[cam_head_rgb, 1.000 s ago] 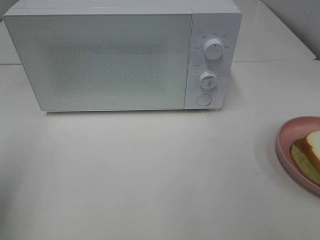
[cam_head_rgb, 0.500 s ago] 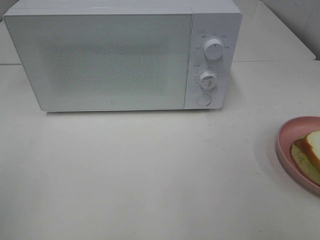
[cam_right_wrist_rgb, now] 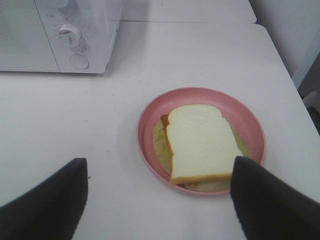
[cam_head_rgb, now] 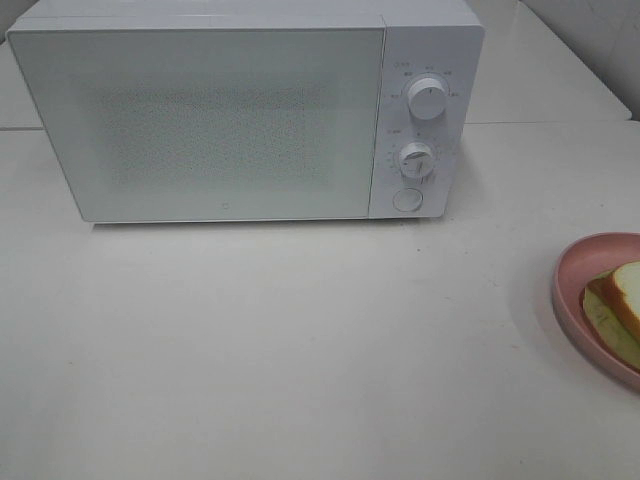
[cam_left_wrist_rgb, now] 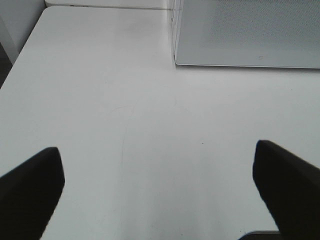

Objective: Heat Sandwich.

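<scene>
Ahead of the right gripper (cam_right_wrist_rgb: 159, 200), jaws apart and empty, lies the sandwich (cam_right_wrist_rgb: 200, 142) on its pink plate (cam_right_wrist_rgb: 150, 115); left gripper (cam_left_wrist_rgb: 159, 190) open, farther off.

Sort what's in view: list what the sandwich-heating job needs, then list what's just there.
Needed for the job:
- sandwich
- pink plate holding it
- microwave, door closed
- right end effector, open above the plate
- left end effector, open over bare table

Just there:
- white table
- nothing else visible
</scene>
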`<state>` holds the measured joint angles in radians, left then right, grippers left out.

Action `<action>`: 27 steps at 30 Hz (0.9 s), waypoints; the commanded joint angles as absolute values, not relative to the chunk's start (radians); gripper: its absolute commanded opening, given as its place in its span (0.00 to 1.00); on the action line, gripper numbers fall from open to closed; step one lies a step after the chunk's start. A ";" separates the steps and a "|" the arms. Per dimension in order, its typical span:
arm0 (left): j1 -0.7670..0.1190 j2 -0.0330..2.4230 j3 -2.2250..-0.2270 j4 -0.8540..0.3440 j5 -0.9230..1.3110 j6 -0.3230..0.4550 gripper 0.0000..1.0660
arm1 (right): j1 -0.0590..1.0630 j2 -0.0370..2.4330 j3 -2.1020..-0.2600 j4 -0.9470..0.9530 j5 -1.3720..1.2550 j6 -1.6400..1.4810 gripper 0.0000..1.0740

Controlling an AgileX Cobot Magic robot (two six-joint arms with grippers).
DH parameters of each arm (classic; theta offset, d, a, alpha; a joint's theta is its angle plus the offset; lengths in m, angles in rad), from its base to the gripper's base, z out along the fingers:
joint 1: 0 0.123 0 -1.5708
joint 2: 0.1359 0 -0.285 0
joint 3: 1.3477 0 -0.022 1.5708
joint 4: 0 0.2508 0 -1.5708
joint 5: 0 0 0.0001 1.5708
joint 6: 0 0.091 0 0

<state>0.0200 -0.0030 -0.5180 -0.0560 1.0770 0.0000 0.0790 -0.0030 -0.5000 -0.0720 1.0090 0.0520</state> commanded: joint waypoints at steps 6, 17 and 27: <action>0.023 -0.031 -0.516 -0.069 1.065 0.000 0.92 | 0.071 -0.024 -0.498 -0.070 0.999 0.040 0.71; 0.023 -0.030 -0.516 -0.069 1.065 0.000 0.92 | 0.071 -0.024 -0.498 -0.070 0.999 0.040 0.71; 0.023 -0.030 -0.516 -0.069 1.065 0.000 0.92 | 0.071 -0.024 -0.498 -0.070 0.999 0.040 0.71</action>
<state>0.0200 -0.0040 -0.5170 -0.0640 1.0770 0.0000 0.0790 -0.0030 -0.5000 -0.0720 1.0090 0.0520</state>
